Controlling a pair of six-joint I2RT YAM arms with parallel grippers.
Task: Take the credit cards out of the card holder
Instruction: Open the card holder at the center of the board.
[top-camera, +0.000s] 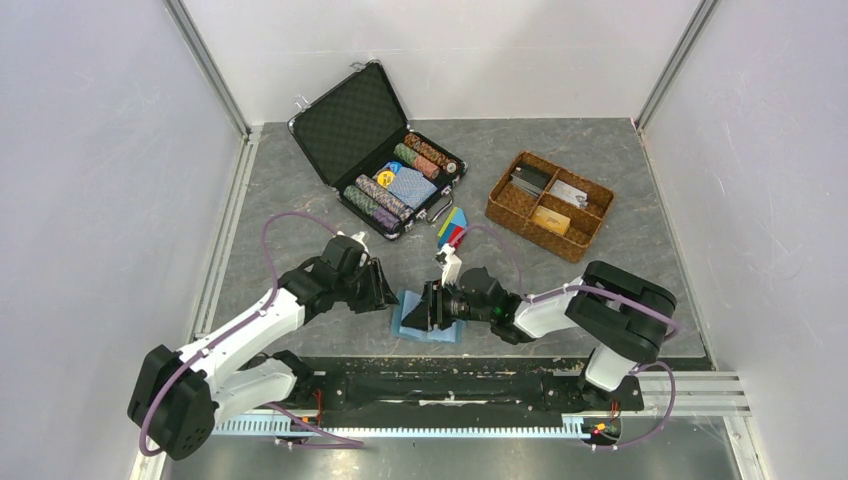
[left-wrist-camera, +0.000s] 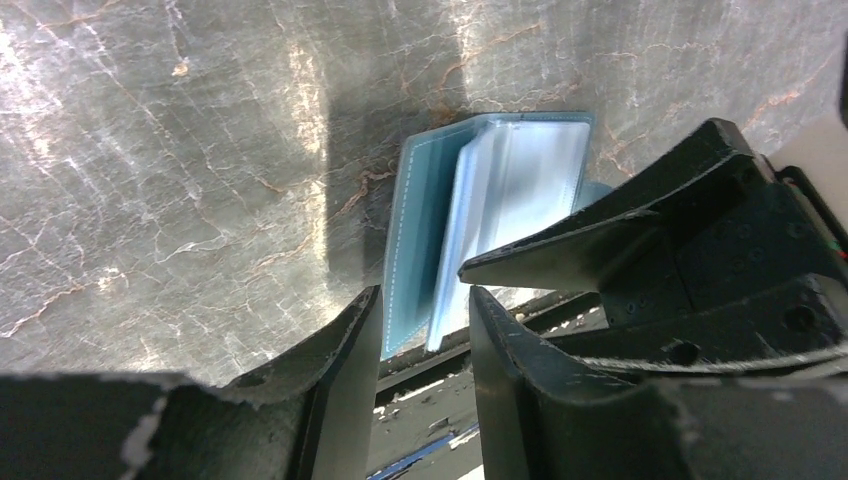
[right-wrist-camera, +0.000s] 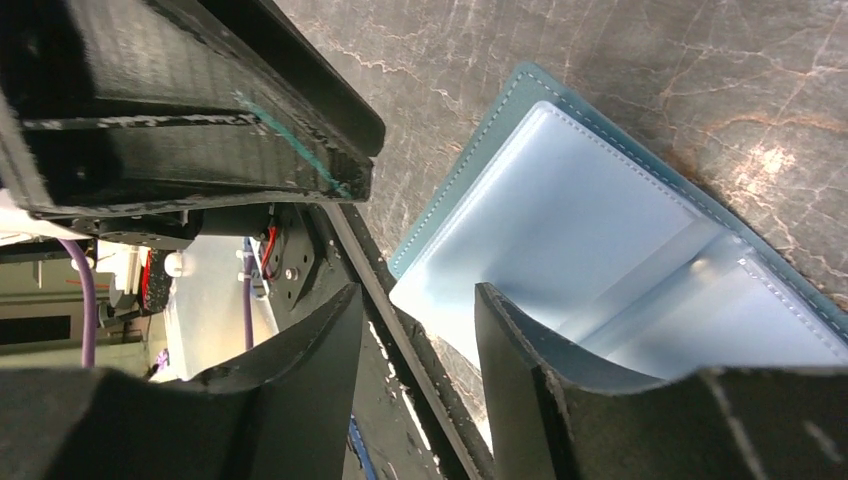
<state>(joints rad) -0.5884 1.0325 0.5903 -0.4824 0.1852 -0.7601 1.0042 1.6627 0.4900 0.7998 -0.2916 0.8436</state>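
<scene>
While both claws crowd the card holder, you have it lying opened like a book on the table, directly below the two sets of fingertips. Your left gripper stands with its jaws apart. The holder's near edge shows in the gap between them, its cover beside one finger and a clear leaf short of the other, so nothing is pinched there. Your right gripper is likewise parted and clamped on nothing. One of its fingers sits on or just over a clear pocket leaf. I read that as a way to keep the pages spread (a folding wallet wants to flop shut) so the slots can be reached. The left claw faces it from the holder's other side, the two nearly tip to tip, a sensible pairing in which one pins and one picks. No credit card shows in the leaves that either wrist view exposes; whether one hides in a covered pocket, I cannot tell. Well beyond the right claw, a wicker tray holds an orange-yellow flat piece, too small to name with certainty.
</scene>
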